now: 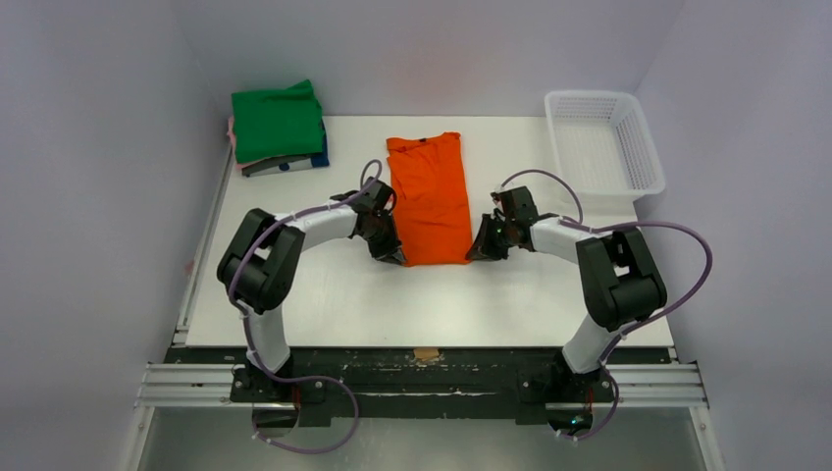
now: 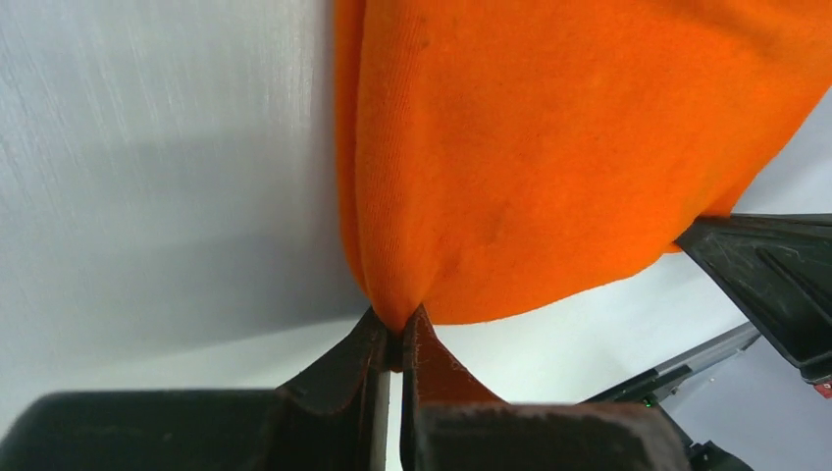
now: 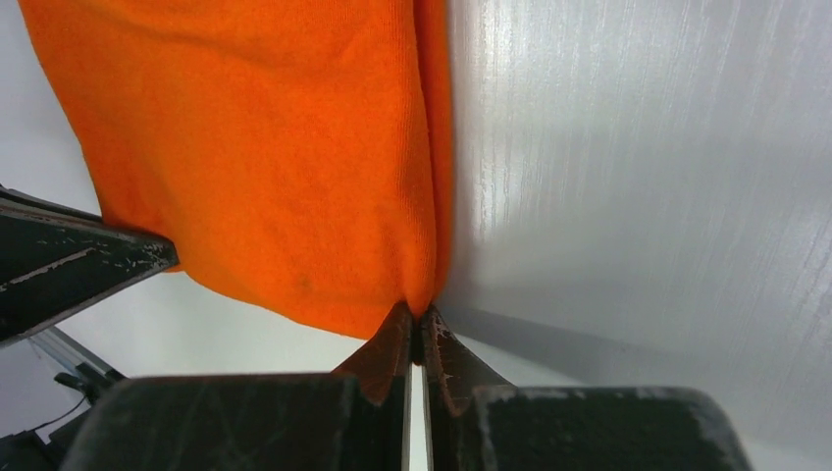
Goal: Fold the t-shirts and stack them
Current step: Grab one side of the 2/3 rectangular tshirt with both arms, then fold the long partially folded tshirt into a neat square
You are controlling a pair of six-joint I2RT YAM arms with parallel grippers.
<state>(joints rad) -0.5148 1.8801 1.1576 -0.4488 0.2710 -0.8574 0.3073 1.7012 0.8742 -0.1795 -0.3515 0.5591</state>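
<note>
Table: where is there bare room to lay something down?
Bare: the near strip between the orange shirt and the table's near edge, and the gap between shirt and basket. Crowded: the far-left corner with the stack, and the left gripper and right gripper at the shirt's near corners.

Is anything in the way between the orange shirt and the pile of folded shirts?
No, nothing visible. Only bare table lies between the orange t-shirt and the stack at the far left. The left gripper and right gripper each pinch a near corner of the shirt.

orange t-shirt [image 1: 429, 201] | green t-shirt [image 1: 278, 120] | white mesh basket [image 1: 600, 147] | white table [image 1: 324, 294]
</note>
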